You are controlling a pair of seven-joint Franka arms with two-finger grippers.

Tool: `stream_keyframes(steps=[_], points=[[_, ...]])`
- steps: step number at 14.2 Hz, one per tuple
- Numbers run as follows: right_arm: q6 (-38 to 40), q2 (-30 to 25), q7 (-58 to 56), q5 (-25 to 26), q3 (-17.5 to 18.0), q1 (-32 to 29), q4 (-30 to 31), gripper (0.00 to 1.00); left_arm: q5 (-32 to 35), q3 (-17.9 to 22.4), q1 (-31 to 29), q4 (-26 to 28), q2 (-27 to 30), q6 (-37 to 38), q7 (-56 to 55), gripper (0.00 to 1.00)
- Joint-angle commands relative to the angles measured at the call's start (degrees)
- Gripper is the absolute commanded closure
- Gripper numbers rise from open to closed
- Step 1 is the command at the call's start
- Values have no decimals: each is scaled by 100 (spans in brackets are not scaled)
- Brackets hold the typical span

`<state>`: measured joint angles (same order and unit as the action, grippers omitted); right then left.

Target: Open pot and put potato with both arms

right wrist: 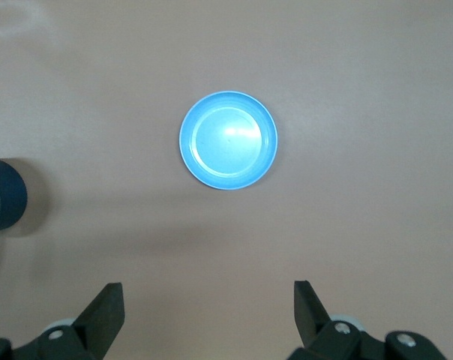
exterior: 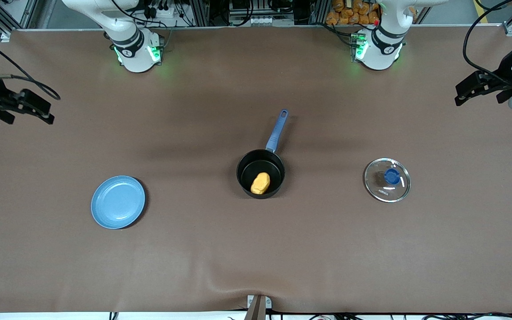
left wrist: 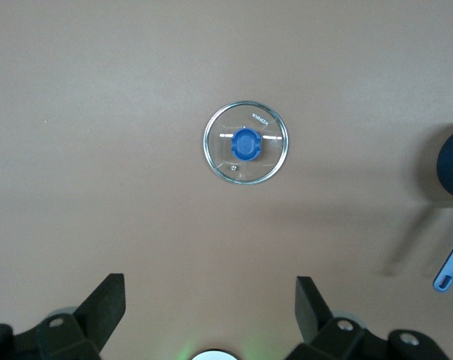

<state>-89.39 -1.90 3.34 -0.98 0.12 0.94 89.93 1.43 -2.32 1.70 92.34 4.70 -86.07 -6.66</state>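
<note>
Pot [exterior: 261, 173] mid-table, lid off, blue handle pointing toward the bases; potato [exterior: 260, 183] inside it. Blue plate [exterior: 118, 202] toward right arm's end of pot, glass lid [exterior: 387, 179] toward left arm's end. Right gripper [right wrist: 208, 319] and left gripper [left wrist: 211, 311] both spread, empty, raised over the table ends

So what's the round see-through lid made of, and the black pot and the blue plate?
The lid looks like clear glass: the brown table shows through it, and it glints. Its blue knob seems plastic. The pot looks like dark coated metal with a dull black inside, though that is a guess; its blue handle looks plastic. The plate is smooth and slightly shiny, plastic or glazed ceramic.
</note>
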Motion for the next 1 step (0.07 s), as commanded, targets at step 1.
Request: stream_keyframes(steps=[1], points=[[-358, -188, -367, 80, 111, -243, 420, 0, -116, -83, -47, -198, 5, 229, 60, 0]])
